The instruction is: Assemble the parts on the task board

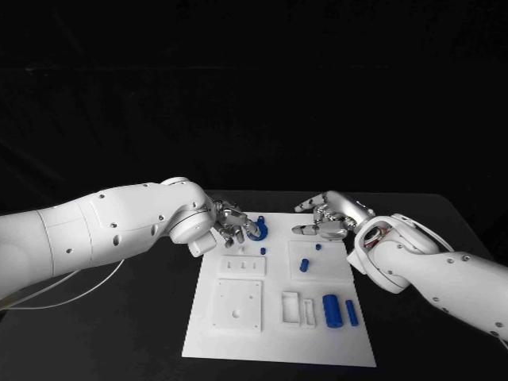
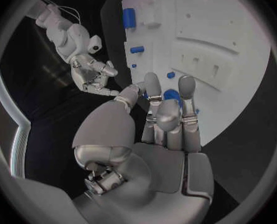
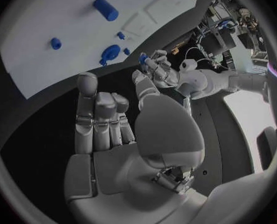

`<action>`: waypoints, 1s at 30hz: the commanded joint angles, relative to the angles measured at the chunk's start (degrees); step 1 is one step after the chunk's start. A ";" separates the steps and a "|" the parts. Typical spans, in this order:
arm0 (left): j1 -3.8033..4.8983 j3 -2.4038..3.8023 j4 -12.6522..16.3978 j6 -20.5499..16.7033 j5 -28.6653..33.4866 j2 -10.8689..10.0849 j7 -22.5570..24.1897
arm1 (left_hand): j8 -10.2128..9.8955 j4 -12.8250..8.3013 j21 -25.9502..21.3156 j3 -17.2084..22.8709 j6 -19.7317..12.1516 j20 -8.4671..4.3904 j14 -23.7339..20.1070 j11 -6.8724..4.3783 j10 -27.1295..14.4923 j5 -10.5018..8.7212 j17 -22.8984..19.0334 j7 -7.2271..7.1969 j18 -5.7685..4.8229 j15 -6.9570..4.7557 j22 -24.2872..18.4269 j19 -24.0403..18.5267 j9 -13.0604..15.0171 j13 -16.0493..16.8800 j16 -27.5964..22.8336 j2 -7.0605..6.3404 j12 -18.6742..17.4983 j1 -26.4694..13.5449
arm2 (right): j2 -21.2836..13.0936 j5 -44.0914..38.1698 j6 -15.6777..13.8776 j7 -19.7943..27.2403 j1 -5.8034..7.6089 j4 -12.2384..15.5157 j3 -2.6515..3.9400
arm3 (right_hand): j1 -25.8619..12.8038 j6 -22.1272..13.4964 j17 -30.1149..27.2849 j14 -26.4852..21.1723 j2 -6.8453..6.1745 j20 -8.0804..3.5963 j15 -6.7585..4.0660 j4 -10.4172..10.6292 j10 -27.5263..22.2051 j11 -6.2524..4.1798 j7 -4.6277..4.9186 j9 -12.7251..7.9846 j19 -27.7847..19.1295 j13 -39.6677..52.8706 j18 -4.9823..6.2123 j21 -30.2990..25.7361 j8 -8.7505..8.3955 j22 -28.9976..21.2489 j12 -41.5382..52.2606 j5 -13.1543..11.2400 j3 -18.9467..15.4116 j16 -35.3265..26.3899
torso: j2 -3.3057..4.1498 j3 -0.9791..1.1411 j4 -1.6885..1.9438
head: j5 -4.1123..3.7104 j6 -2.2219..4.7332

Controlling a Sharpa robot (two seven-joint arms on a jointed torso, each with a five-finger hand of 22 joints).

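Note:
The white task board [image 1: 279,333] lies in the middle of the table. My left hand [image 1: 231,228] is over its far left corner and pinches a small blue part [image 3: 142,58] at its fingertips. Just beside those fingertips a round blue part [image 1: 259,232] sits on the board, and it also shows behind the fingers [image 2: 171,95]. My right hand [image 1: 329,219] hovers at the far right edge of the board with fingers apart, holding nothing. A short blue peg [image 1: 305,264] and two blue cylinders [image 1: 332,309] lie on the board's right side.
Raised white blocks with slots and recesses [image 1: 238,303] stand on the board's left half. Tiny blue pegs [image 1: 263,251] stand near its middle. Black table [image 1: 140,317] surrounds the board on both sides. A thin white cable [image 1: 59,298] runs under my left arm.

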 commanded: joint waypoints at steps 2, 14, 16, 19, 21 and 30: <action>-0.27 -0.08 1.01 -2.16 -4.17 -0.55 -2.03 | 0.07 -0.55 -0.44 0.03 7.60 0.11 0.50 -0.47 2.85 -0.13 0.57 -4.83 0.16 0.15 0.73 0.48 30.98 -0.21 0.68 0.74 0.66 0.26 | -1.83 7.89 -1.35 5.57 -0.13 -0.20 1.46 | -0.74 0.65 -0.18 -0.27 0.79 0.28 -0.11 -0.65 -0.60 0.00 0.06 -0.04 2.28 -0.39 0.11 -0.57 -0.07 0.07 0.07 1.26 0.10 -0.22 | -0.36 0.16 -0.47 | 0.40 -0.65; -2.14 -0.18 3.68 -6.72 -9.41 -2.06 -3.93 | 0.97 -0.15 -1.67 -0.38 8.48 0.81 0.61 -0.65 2.90 -0.94 1.90 -5.32 0.89 0.24 3.65 1.36 33.71 -2.68 2.98 1.40 3.37 -0.45 | -2.48 13.26 -2.32 7.02 1.04 -4.27 6.38 | -1.44 0.64 -0.57 -0.33 0.99 0.23 -0.16 -0.93 -0.79 -0.02 0.07 -0.04 2.30 -0.84 0.11 -1.34 -0.08 -0.12 -0.10 2.97 0.21 -0.65 | -1.10 0.72 -0.47 | 0.83 -2.85; -2.56 -0.18 3.97 -7.06 -11.03 -2.15 -4.02 | 1.09 -0.13 -1.76 -0.40 8.59 0.87 0.65 -0.66 2.91 -1.03 2.03 -5.36 0.93 0.26 3.77 1.38 33.70 -2.75 3.10 1.41 3.48 -0.46 | -2.22 13.60 -2.23 7.10 1.37 -4.89 6.67 | -1.48 0.62 -0.62 -0.34 0.99 0.22 -0.16 -0.99 -0.83 -0.03 0.07 -0.04 2.30 -0.89 0.10 -1.40 -0.07 -0.14 -0.11 3.14 0.22 -0.70 | -1.13 0.79 -0.44 | 0.86 -3.11; -3.32 -0.19 4.45 -7.31 -13.60 -2.23 -4.21 | 1.34 0.01 -1.99 -0.52 8.74 1.07 0.64 -0.67 2.90 -1.34 2.15 -5.43 1.05 0.31 3.99 1.37 33.84 -2.97 3.24 1.48 3.53 -0.52 | -1.82 13.92 -1.92 7.05 1.80 -5.67 6.95 | -1.59 0.27 -0.71 -0.42 0.95 0.22 -0.15 -1.05 -0.97 0.00 0.10 -0.05 2.27 -1.02 0.11 -1.75 -0.10 -0.25 -0.21 3.35 0.18 -0.82 | -1.17 0.85 -0.44 | 0.90 -3.61; -3.80 -0.19 4.69 -7.37 -14.99 -2.24 -4.36 | 1.64 0.24 -2.41 -0.65 8.77 1.55 0.60 -0.65 2.92 -1.54 2.36 -5.48 1.40 0.45 4.23 1.31 34.13 -3.46 3.33 1.63 3.43 -0.54 | -1.63 14.02 -1.71 6.98 1.97 -5.99 7.04 | -1.61 0.12 -0.81 -0.48 1.02 0.23 -0.14 -1.12 -1.07 0.01 0.12 -0.06 2.26 -1.11 0.11 -1.91 -0.10 -0.30 -0.29 3.45 0.19 -0.93 | -1.20 0.88 -0.42 | 0.97 -3.85; -5.77 -0.19 4.88 -7.23 -18.42 -2.08 -4.89 | 2.18 0.95 -3.80 -0.65 8.90 2.48 0.72 -0.62 2.92 -3.69 3.37 -5.57 2.01 0.75 4.73 1.40 34.79 -5.25 3.46 2.93 3.76 -1.04 | -1.19 14.18 -1.10 6.80 2.30 -6.50 7.21 | -1.90 -0.18 -0.90 -0.51 1.12 0.24 -0.13 -1.11 -1.15 0.03 0.14 -0.07 2.29 -1.20 0.11 -2.16 -0.10 -0.40 -0.23 4.05 0.05 -1.01 | -1.14 0.84 -0.52 | 1.12 -4.63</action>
